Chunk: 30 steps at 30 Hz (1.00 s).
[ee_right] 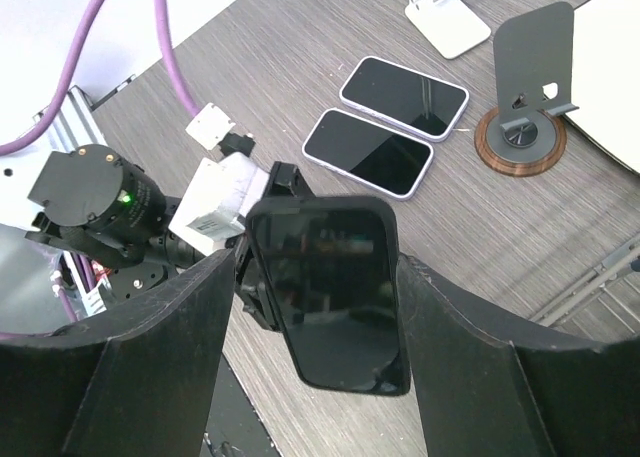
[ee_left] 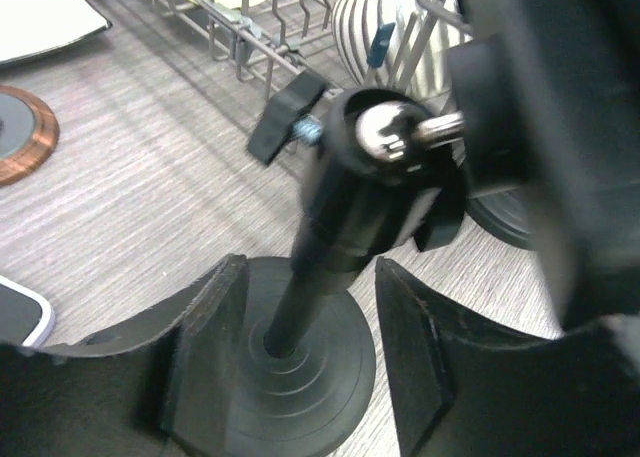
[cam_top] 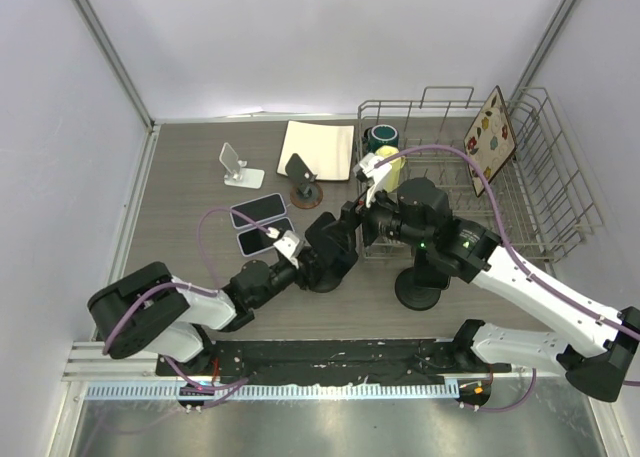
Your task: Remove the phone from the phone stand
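A black phone is mounted upright on a black phone stand with a thin pole and a round base. My right gripper is open and straddles the phone; its right finger lies against the phone's edge, and a thin gap shows at the left finger. My left gripper is open, its fingers on either side of the pole just above the base. In the top view both grippers meet mid-table, left and right, and the phone is partly visible between them.
Two phones lie flat to the left. A white stand, a wood-based stand and a notebook are behind. A wire dish rack stands at the right. Another black round base is close by.
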Each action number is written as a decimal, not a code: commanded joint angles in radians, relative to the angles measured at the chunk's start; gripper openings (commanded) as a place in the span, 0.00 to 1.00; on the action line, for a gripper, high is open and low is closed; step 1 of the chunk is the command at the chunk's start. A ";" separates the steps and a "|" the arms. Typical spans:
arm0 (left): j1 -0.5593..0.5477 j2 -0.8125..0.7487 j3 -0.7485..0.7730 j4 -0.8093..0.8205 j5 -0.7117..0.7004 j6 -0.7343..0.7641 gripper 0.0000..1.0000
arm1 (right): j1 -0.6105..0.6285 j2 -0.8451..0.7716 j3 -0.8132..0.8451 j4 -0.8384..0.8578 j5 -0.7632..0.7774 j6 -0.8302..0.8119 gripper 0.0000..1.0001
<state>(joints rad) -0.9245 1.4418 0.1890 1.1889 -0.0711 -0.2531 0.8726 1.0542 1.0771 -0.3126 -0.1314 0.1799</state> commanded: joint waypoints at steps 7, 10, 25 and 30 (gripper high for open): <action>-0.025 -0.113 0.018 -0.087 -0.013 0.015 0.76 | -0.004 -0.043 0.001 0.001 0.070 0.018 0.72; -0.034 -0.141 0.018 -0.120 -0.016 -0.006 0.84 | -0.004 -0.054 -0.005 -0.006 0.087 0.020 0.72; -0.066 -0.313 0.087 -0.368 -0.136 -0.144 0.92 | -0.004 -0.080 -0.031 0.020 0.193 0.024 0.75; -0.132 -0.209 0.125 -0.281 -0.214 -0.193 0.92 | -0.004 -0.083 -0.037 0.020 0.207 0.027 0.75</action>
<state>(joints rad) -1.0061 1.1725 0.2554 0.8177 -0.1822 -0.3904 0.8726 0.9924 1.0420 -0.3370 0.0399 0.1940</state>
